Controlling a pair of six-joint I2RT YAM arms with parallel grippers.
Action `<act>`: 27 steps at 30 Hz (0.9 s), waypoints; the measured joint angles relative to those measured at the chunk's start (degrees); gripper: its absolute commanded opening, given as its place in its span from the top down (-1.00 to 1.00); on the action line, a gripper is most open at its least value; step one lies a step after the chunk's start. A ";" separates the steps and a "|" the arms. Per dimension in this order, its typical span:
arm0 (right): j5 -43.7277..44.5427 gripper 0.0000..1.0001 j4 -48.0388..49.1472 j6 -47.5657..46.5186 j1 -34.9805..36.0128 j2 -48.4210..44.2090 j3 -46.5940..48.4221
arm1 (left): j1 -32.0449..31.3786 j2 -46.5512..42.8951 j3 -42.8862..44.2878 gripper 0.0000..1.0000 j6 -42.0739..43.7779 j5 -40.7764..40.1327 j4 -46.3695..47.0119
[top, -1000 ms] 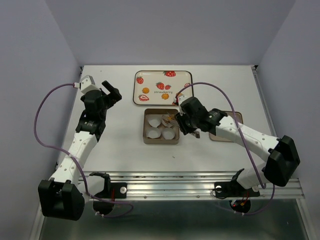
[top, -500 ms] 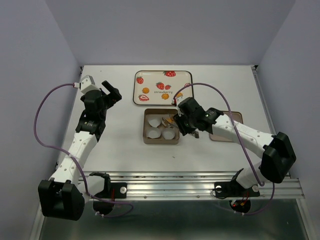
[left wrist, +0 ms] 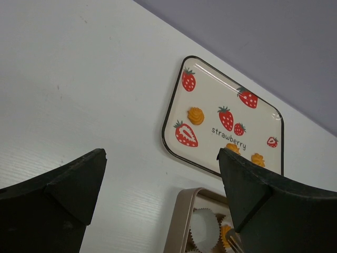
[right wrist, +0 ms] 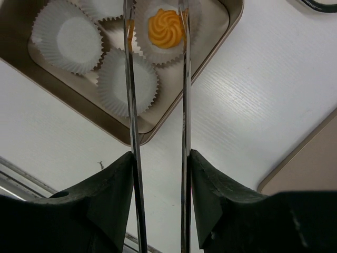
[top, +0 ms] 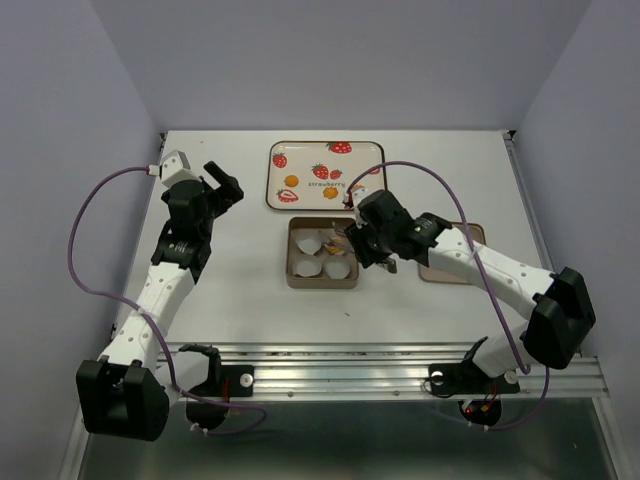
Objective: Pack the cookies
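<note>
Right arm has edged a touch toward 12 o'clock over the last second; left arm unchanged.

White table (top: 240, 300). At its middle, toward 12 o'clock, a cream tray (top: 305, 160) printed with strawberries. Square brown tin (top: 292, 278) just at 6 o'clock of the tray, apart from it. Flat brown panel (top: 440, 272) at 3 o'clock of the tin, partly under the right arm.

Left gripper (top: 226, 182) hangs at 9 o'clock of the tray, fingers spread wide, nothing between them.

Right gripper (top: 348, 240) sits over the tin's 1 o'clock corner. Its long thin metal fingers (right wrist: 130, 105) stand a narrow way apart, a gap showing between the left one and the cookie.

Four white paper cups (right wrist: 66, 34) fill the tin.

Cookies (left wrist: 196, 115): three lie on the tray, one at its 9 o'clock side, two close together near the 5 o'clock corner. The fourth cookie (right wrist: 166, 27) rests in the 1 o'clock cup, between the right fingers.
</note>
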 measured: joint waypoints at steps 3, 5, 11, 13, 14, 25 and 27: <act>-1.97 0.01 0.00 -0.28 0.00 -2.60 0.04 | 0.00 0.00 0.02 -0.98 0.00 0.09 0.00; -2.34 0.01 0.09 -0.48 0.00 -5.29 0.07 | 0.00 0.00 0.00 -0.98 0.00 0.11 0.00; 3.19 0.04 1.99 -0.17 -0.17 -9.44 3.72 | 0.00 -0.44 0.02 -0.98 -0.02 -0.44 0.00; 4.76 0.04 2.71 -0.17 -1.01 -7.37 6.03 | 0.00 -0.55 0.00 -0.98 -0.07 -0.83 -0.02; 5.16 0.04 3.19 -0.17 -1.60 -6.08 7.08 | 0.00 -0.59 0.02 -0.98 -0.09 -1.03 -0.02; 5.51 -0.07 5.97 -0.68 -15.23 11.82 11.02 | 0.00 -0.63 0.02 -0.98 -0.70 -2.86 -0.59; 5.29 -0.06 6.01 -0.96 -15.89 13.11 11.02 | 0.00 -0.63 0.02 -0.98 -0.68 -2.86 -0.61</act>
